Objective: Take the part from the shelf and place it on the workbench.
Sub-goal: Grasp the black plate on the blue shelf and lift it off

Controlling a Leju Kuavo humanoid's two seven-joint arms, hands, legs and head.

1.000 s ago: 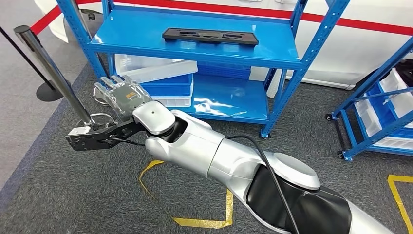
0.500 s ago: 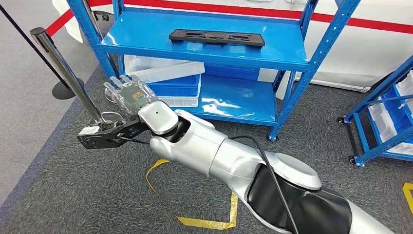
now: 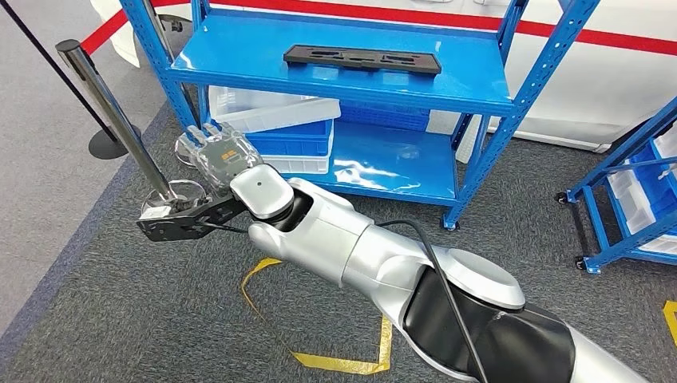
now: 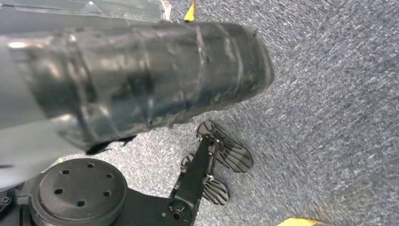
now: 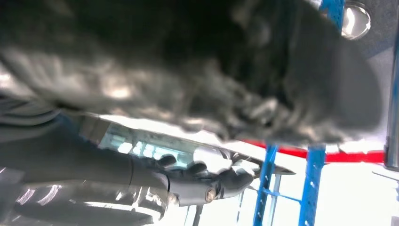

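right hand (image 3: 214, 153): fingers spread, holding nothing | part (image 3: 362, 59): on shelf (image 3: 479, 84) top, well beyond hand, up and right | left hand: unclear

arm (image 3: 351, 247): silver shell, black elbow | black cable | hand (image 3: 219, 155): translucent cover

The right arm (image 3: 375, 263) reaches from five o'clock toward ten o'clock, its right hand (image 3: 219, 155) raised, fingers extended and slightly apart, holding nothing.

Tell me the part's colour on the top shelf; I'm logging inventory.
Black, a long flat part lying on the blue shelf; the head view shows it best.
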